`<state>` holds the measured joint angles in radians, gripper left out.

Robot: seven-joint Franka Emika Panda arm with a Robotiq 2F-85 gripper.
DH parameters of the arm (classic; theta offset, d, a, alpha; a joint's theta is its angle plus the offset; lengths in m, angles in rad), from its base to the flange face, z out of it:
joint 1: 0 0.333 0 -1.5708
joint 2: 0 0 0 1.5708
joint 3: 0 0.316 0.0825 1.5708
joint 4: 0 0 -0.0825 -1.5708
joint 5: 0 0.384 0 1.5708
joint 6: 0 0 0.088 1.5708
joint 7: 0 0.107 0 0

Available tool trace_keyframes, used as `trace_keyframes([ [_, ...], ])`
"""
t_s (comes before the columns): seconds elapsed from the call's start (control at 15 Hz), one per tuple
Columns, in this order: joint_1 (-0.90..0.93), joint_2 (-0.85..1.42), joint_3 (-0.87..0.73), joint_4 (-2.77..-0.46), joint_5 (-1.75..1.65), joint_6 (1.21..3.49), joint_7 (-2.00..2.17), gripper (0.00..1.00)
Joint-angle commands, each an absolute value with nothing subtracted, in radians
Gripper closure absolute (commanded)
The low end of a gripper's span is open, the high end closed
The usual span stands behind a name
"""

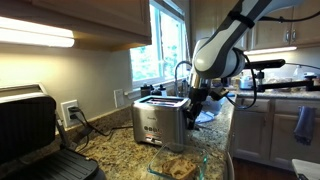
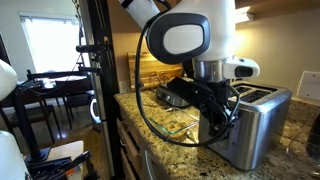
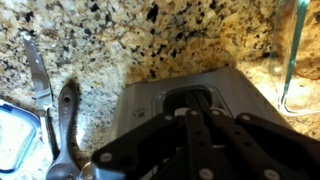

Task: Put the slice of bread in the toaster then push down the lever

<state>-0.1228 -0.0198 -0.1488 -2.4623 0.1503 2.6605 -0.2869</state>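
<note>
The brushed steel toaster (image 1: 158, 120) stands on the granite counter and shows in both exterior views (image 2: 255, 125). My gripper (image 1: 191, 108) hangs at the toaster's narrow end (image 2: 222, 122). In the wrist view its fingers (image 3: 190, 112) are pressed together, directly over the dark lever slot (image 3: 190, 98) in the toaster's end face (image 3: 140, 110). Nothing is held between the fingers. The slice of bread lies in the glass dish; the fingers hide the lever itself.
A glass dish (image 1: 180, 165) sits in front of the toaster, and its rim shows in the wrist view (image 3: 298, 60). A knife (image 3: 36, 70) and a spoon (image 3: 68, 115) lie on the counter beside the toaster. A black grill press (image 1: 35, 135) stands nearby. Wall outlets (image 1: 70, 110) lie behind.
</note>
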Motion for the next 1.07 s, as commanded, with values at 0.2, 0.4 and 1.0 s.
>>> trace_keyframes([
  [0.2, -0.135, -0.101, -0.163, -2.516, 0.188, 2.652, -0.343, 0.98],
  [0.4, -0.135, -0.115, -0.168, -2.522, 0.179, 2.647, -0.34, 0.98],
  [1.0, -0.143, -0.225, -0.192, -2.586, 0.118, 2.6, -0.315, 0.98],
])
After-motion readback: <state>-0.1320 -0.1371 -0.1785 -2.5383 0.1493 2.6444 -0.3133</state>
